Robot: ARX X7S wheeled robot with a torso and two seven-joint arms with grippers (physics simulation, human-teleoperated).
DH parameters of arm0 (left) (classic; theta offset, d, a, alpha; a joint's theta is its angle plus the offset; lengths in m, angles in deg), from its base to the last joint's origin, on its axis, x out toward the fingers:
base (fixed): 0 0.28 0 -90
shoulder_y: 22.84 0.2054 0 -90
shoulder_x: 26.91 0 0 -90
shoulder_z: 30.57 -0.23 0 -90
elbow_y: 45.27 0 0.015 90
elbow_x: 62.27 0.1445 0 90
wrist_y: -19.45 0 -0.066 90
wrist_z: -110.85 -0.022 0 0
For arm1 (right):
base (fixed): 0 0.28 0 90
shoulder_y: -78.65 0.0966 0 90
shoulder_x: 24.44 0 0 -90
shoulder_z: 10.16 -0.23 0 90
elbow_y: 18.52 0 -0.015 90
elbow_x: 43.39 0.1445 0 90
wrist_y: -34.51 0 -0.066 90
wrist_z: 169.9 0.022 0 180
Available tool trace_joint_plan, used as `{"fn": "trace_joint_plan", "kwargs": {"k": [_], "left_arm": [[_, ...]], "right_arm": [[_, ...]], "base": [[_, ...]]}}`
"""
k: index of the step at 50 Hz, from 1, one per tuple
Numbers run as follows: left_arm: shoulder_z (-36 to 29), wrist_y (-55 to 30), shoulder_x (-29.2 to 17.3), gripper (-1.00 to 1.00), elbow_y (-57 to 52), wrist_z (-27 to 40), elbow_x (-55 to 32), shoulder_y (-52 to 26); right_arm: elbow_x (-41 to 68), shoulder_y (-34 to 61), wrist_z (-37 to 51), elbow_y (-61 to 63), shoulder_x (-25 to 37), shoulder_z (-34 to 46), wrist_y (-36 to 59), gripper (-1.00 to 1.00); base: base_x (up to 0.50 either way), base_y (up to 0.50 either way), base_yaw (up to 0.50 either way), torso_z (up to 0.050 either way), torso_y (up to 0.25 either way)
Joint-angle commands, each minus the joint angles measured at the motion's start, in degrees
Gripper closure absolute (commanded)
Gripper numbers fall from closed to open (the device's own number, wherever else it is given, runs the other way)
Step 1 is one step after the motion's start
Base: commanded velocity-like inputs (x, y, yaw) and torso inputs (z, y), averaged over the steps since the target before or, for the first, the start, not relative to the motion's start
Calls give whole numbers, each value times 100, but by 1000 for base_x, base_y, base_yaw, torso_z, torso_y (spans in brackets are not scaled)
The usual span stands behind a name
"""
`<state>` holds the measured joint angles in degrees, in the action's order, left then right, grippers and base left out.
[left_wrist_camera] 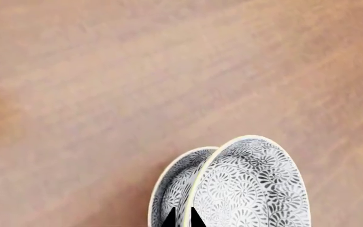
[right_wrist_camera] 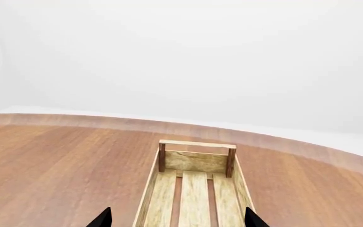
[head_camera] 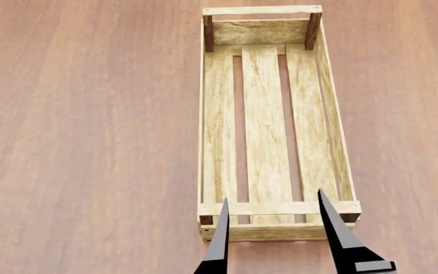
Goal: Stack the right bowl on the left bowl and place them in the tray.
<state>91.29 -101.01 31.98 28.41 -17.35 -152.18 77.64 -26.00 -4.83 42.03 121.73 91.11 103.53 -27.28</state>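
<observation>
Two grey-and-white patterned bowls show in the left wrist view, nested one in the other: the nearer bowl (left_wrist_camera: 251,189) and the one behind it (left_wrist_camera: 174,177). The nearer one hangs tilted on edge; the other stands on the bare wooden table. My left gripper (left_wrist_camera: 182,218) is shut on the nearer bowl's rim, with one black fingertip on each side of the cream edge. The tray (head_camera: 264,131), a long pale wooden crate, lies empty in the head view. My right gripper (head_camera: 274,228) stands open at its near end, fingers spread about as wide as the crate. In the right wrist view the tray (right_wrist_camera: 194,163) runs away from that gripper (right_wrist_camera: 178,218).
Reddish-brown wooden table (head_camera: 89,142) surrounds the tray on all sides. Its far curved edge (right_wrist_camera: 282,142) meets a plain white background. The left arm and the bowls are outside the head view.
</observation>
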Motion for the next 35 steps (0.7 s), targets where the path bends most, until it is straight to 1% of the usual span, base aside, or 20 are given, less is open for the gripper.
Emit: {"fn": "trace_joint_plan", "kwargs": {"k": [1,17,18,19,35], "left_arm": [[193,113,93,100,105,-151,8,-114],[231,124,70,100,129,-229,38,-52],[224,109,46,-100,119,-228,56,-40],[195,51,-13,-100,122,-190,54,-18],[250,69,-14,-100,-24,-119,-1,2]], "right_arm": [[-3,30,-158,-207,-84,-153,-177,-100],[4,48,-141,-220,-78,-112,-184,-100],[4,47,-141,-223,-78,-107,-184,-100],[3,45,-142,-233,-78,-105,-193,-100],[42,60,-125,-229,-64,-96,-187,-100]], "base": [[0,0,0,0,0],[0,0,0,0,0],[0,0,0,0,0],[0,0,0,0,0],[0,0,0,0,0]]}}
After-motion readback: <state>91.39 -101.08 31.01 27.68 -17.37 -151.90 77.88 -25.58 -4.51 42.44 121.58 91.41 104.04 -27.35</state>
